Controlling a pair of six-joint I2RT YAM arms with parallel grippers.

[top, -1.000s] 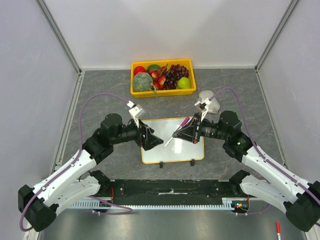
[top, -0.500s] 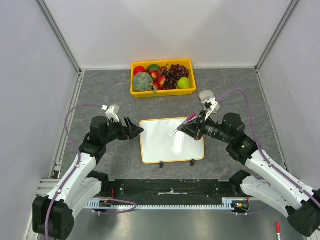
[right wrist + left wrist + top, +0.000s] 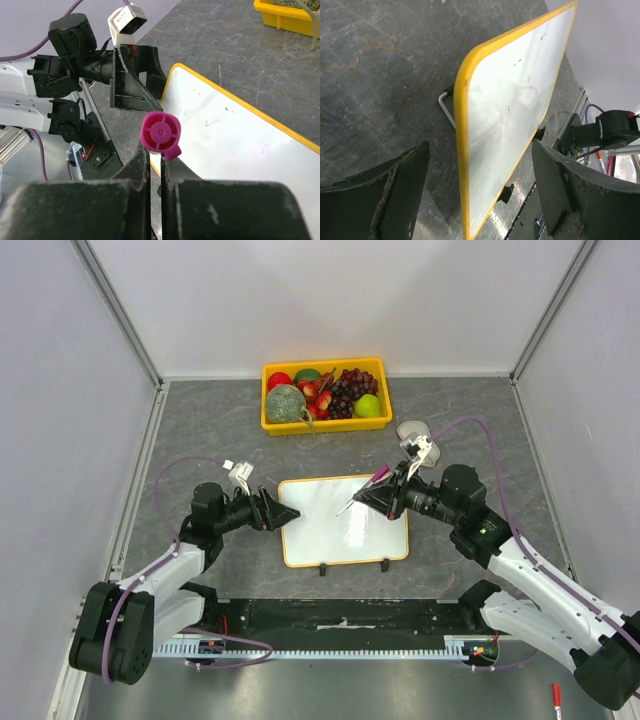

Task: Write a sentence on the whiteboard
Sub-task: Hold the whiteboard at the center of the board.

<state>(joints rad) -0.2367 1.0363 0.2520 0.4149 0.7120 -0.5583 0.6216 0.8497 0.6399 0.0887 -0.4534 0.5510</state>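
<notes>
Glossy whiteboard (smooth, plastic-edged) on matt, stone-mottled table.

- The marker is seen end-on from the right wrist: its tip is hidden behind its own magenta end, its barrel inside the clamped right gripper.
- Whether that tip touches the whiteboard cannot be told from above.
- The whiteboard's marks (specks, one faint loop) are too small to be read.
- The fruit tray, on the far side, is cut off by the right wrist view's edge.
</notes>
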